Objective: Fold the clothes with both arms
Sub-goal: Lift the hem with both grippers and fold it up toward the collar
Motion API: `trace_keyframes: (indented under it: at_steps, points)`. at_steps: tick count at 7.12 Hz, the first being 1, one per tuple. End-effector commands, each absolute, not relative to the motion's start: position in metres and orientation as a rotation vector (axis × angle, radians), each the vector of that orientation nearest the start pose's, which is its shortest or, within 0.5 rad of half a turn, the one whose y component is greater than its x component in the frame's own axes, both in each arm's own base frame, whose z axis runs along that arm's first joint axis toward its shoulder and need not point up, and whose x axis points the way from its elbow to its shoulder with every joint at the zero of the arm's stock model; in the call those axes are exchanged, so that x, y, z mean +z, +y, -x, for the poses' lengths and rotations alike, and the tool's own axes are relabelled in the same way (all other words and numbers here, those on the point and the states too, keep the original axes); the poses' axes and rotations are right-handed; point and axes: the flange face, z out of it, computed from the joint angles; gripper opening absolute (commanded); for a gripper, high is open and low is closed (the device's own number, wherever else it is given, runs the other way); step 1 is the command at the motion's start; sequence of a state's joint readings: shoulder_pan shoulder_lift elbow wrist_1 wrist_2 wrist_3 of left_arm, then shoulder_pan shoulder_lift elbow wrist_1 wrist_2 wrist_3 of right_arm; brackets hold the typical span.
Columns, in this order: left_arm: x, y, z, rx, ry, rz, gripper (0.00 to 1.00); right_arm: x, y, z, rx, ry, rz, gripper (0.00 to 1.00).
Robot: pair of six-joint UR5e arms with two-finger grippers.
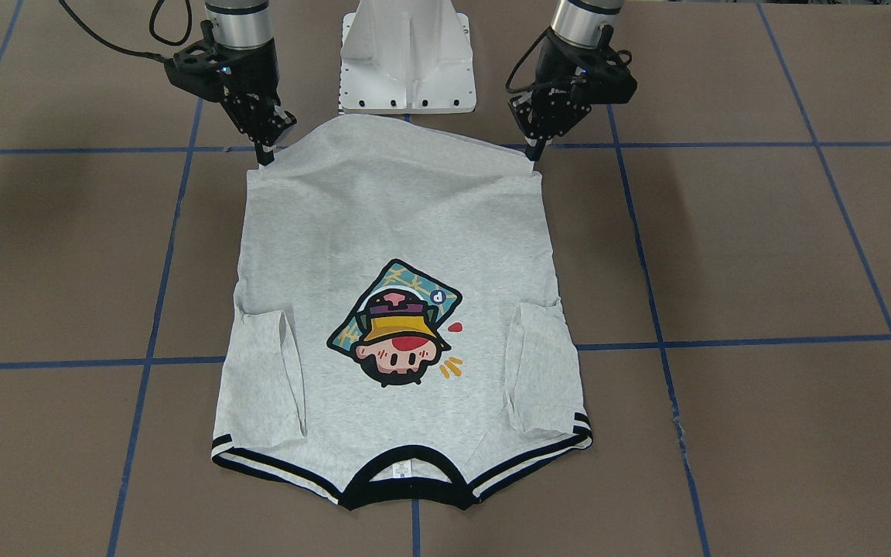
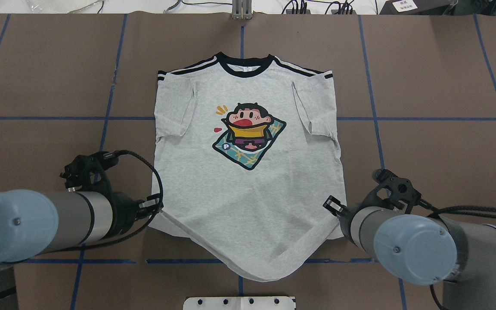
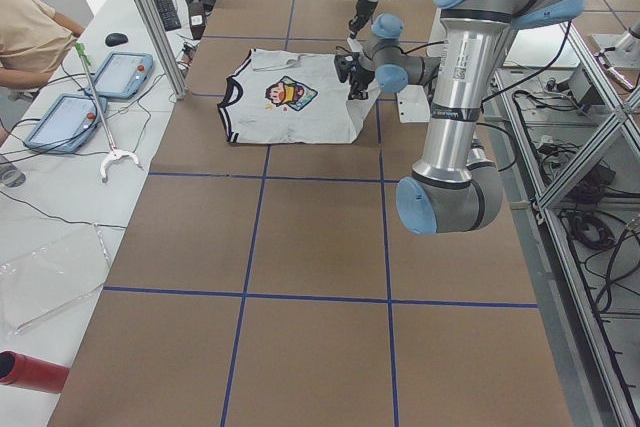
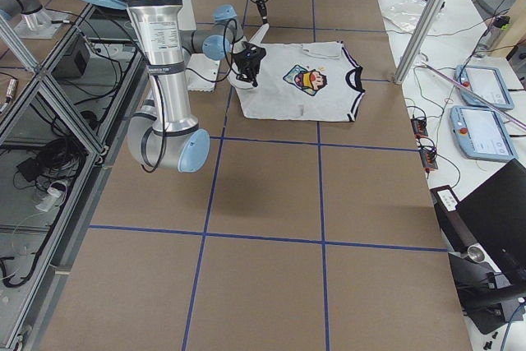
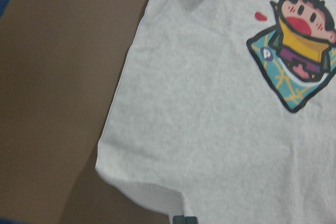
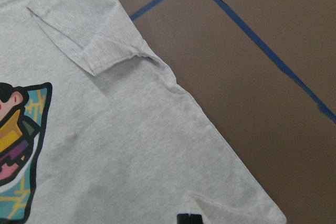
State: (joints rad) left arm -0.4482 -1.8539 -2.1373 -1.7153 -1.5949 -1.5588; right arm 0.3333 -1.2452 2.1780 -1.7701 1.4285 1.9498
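Note:
The light grey T-shirt (image 1: 384,216) lies face up on the brown table, both sleeves folded in over the body. Its black collar (image 2: 244,69) points away from the robot and the cartoon print (image 2: 248,137) shows. My left gripper (image 1: 532,157) is shut on one hem corner (image 2: 155,215). At the other hem corner my right gripper (image 1: 265,158) is shut as well. The hem between them is raised slightly and sags toward the base (image 2: 256,269). In each wrist view only a dark fingertip (image 5: 184,220) (image 6: 189,217) shows at the cloth's edge.
The white pedestal base (image 1: 407,62) stands just behind the hem. Blue tape lines (image 1: 724,340) grid the table. In the exterior left view a side table (image 3: 60,177) holds tablets, and a person's arm (image 3: 30,32) shows at its far end.

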Motion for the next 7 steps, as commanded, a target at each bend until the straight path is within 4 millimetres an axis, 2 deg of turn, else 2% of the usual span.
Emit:
trace_keyframes:
  at_steps: [1,2,4,5,6,7]
  points:
    - [0.266,-0.417,-0.409,-0.379,0.888,-0.302,0.0,0.265,-0.389,0.432,0.7,-0.65,-0.229,0.0]
    - [0.283,-0.454,-0.411,-0.421,0.885,-0.328,0.0,0.274,-0.427,0.426,0.7,-0.598,-0.263,0.0]
    - [0.319,-0.515,-0.409,-0.485,0.929,-0.392,0.0,0.279,-0.5,0.443,0.741,-0.585,-0.288,0.0]
    - [0.335,-0.537,-0.414,-0.497,0.946,-0.413,0.0,0.283,-0.537,0.44,0.739,-0.59,-0.279,0.0]
    - [0.345,-0.558,-0.424,-0.508,0.942,-0.423,0.0,0.295,-0.565,0.436,0.727,-0.584,-0.264,0.0]
    - [0.347,-0.574,-0.429,-0.522,0.932,-0.428,0.0,0.307,-0.587,0.445,0.721,-0.585,-0.262,0.0]
